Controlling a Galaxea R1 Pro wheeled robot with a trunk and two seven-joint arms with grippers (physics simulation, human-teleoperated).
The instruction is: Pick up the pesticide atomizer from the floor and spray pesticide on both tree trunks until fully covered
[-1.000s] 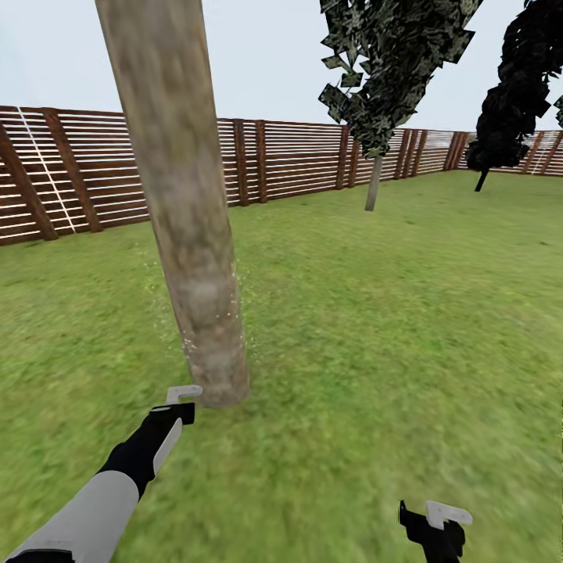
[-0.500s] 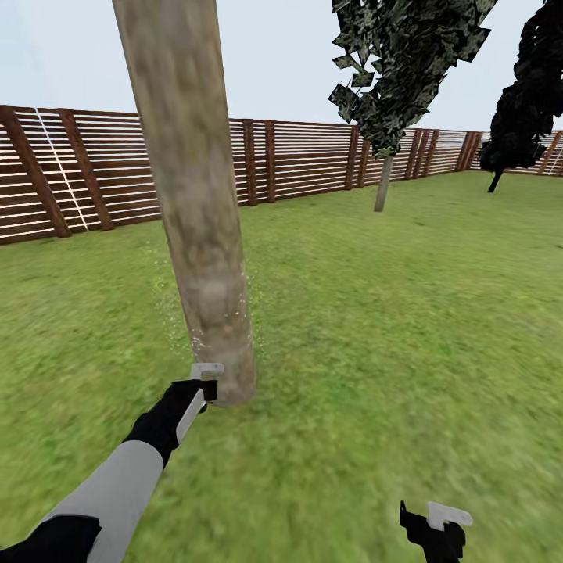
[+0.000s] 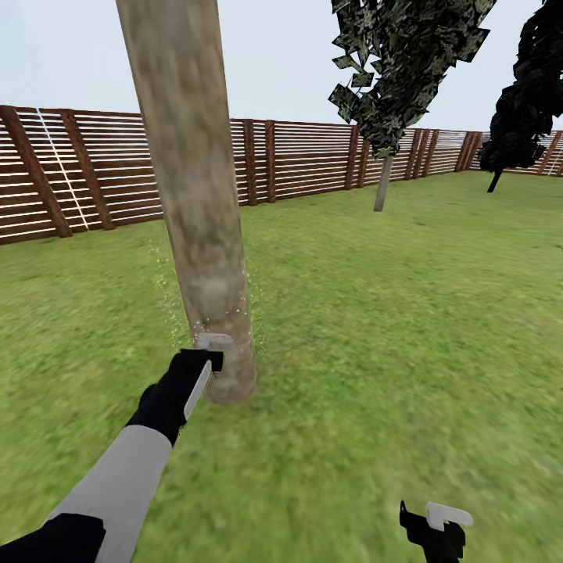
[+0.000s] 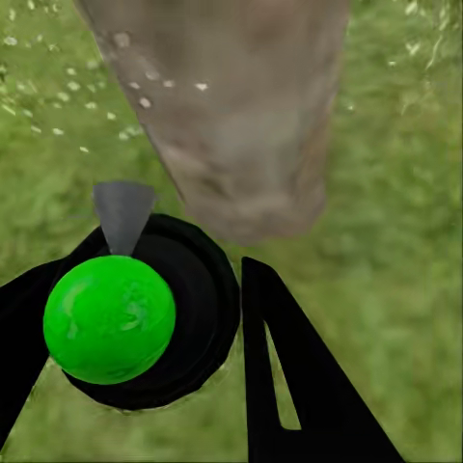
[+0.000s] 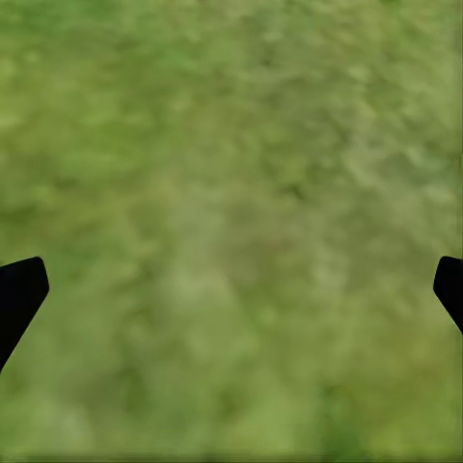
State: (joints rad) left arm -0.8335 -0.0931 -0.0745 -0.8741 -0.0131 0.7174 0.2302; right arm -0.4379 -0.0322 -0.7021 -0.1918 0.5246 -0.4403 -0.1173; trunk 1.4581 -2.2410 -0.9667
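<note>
The near tree trunk (image 3: 195,195), thick and pale grey-beige, rises from the lawn left of centre. My left gripper (image 3: 205,361) is low against its base, shut on the pesticide atomizer (image 3: 213,342). In the left wrist view the atomizer (image 4: 111,318) shows as a green cap on a black body between my black fingers (image 4: 280,376), its grey nozzle aimed at the trunk (image 4: 231,106). Fine droplets float around the trunk. The other tree (image 3: 382,184) stands far back by the fence. My right gripper (image 3: 438,525) hangs open over the grass (image 5: 231,193).
A brown slatted fence (image 3: 297,160) closes the lawn at the back. An all-black tree (image 3: 520,102) stands at the far right. Open grass (image 3: 391,328) spreads between the near trunk and the far tree.
The view shifted slightly at first. My left gripper with the atomizer has risen and moved in closer to the trunk's base. The right gripper has stayed put.
</note>
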